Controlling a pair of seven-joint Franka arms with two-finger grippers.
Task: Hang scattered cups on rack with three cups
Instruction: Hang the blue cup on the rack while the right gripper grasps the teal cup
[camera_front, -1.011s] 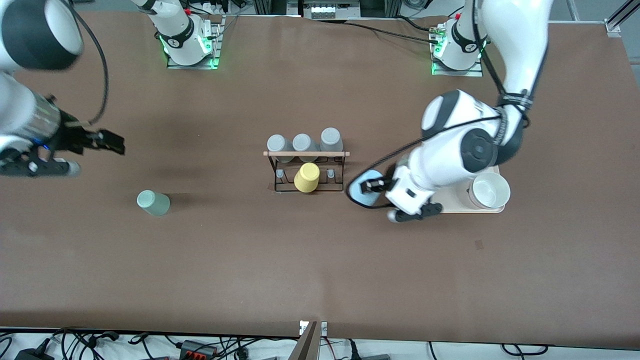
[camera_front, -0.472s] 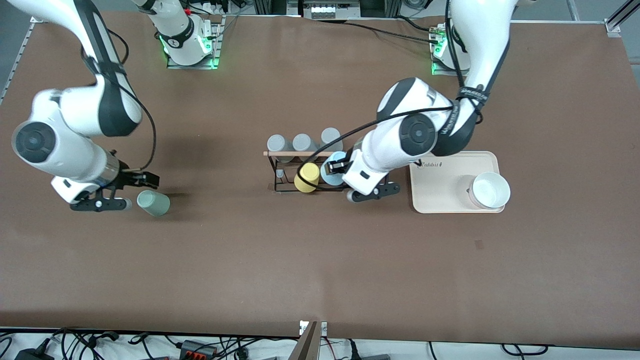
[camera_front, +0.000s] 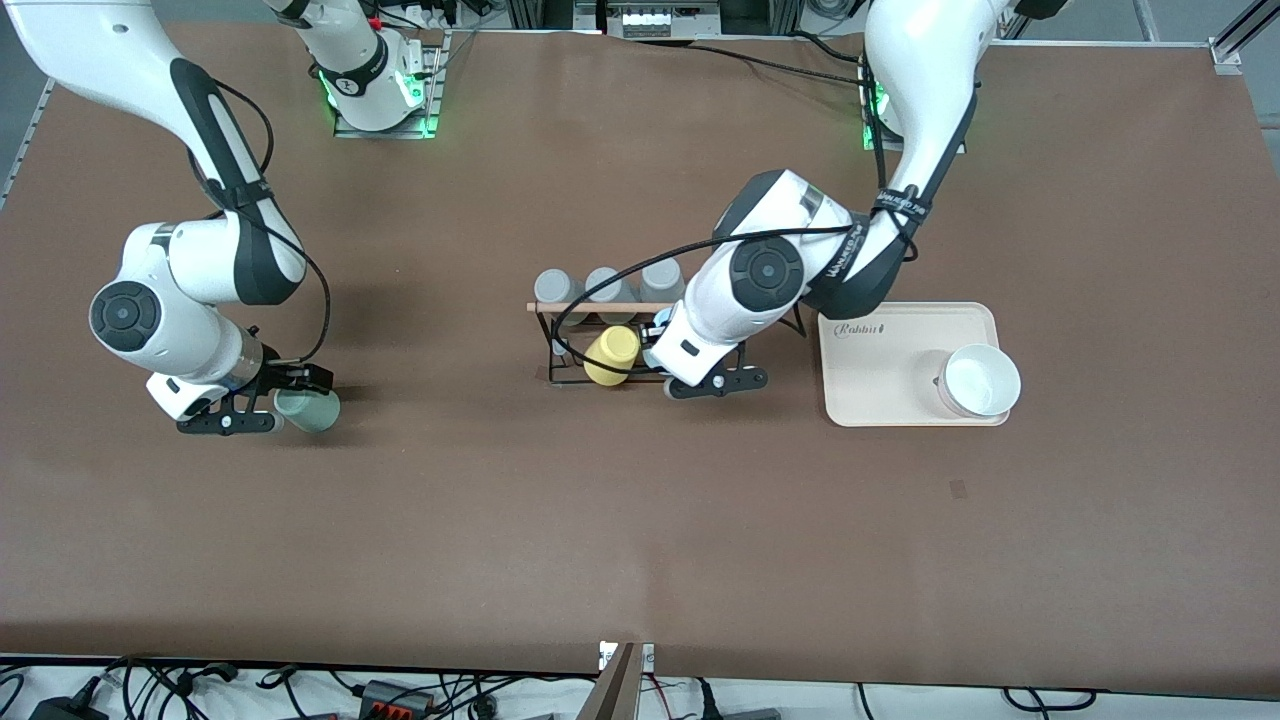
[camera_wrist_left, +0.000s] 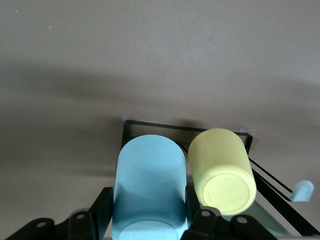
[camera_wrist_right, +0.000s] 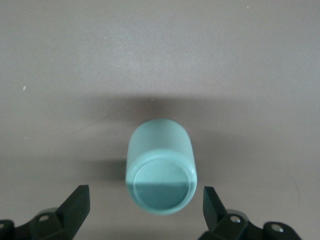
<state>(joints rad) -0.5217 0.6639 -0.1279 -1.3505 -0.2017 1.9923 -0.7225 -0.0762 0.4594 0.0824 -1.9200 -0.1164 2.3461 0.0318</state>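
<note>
Two Franka arms work a brown tabletop (camera_front: 640, 520) at once. The left gripper (camera_wrist_left: 145, 220) is at the rack (camera_front: 612, 345), which stands near the middle of the tabletop, its fingers (camera_wrist_left: 100, 212) opening on either side of the light blue cup (camera_wrist_left: 149, 192). That cup sits just beside the yellow cup (camera_front: 612, 355) already on a peg of the rack's row nearer the front camera; three grey cups (camera_front: 607, 285) fill the row on the side toward the robots' bases, under the wooden rod (camera_front: 590, 307).

Toward the right arm's end of the tabletop, the right gripper (camera_wrist_right: 145, 212) is low over the mint-green cup (camera_front: 310, 410), which stands upside down on the bare surface. Its fingers (camera_wrist_right: 75, 207) are spread wide, one on each side of the cup and touching neither wall.

The step in hand looks to be seating the blue cup while the other arm lines up its pick. To seat it well, the cup's mouth should be centred over its peg before the fingers let go, with care not to nudge the yellow neighbour. For the pick, the fingers should close squarely across the cup's body so the round wall does not roll out. A cream tray (camera_front: 880, 400) with a white bowl (camera_front: 980, 380) sits toward the left arm's end.
</note>
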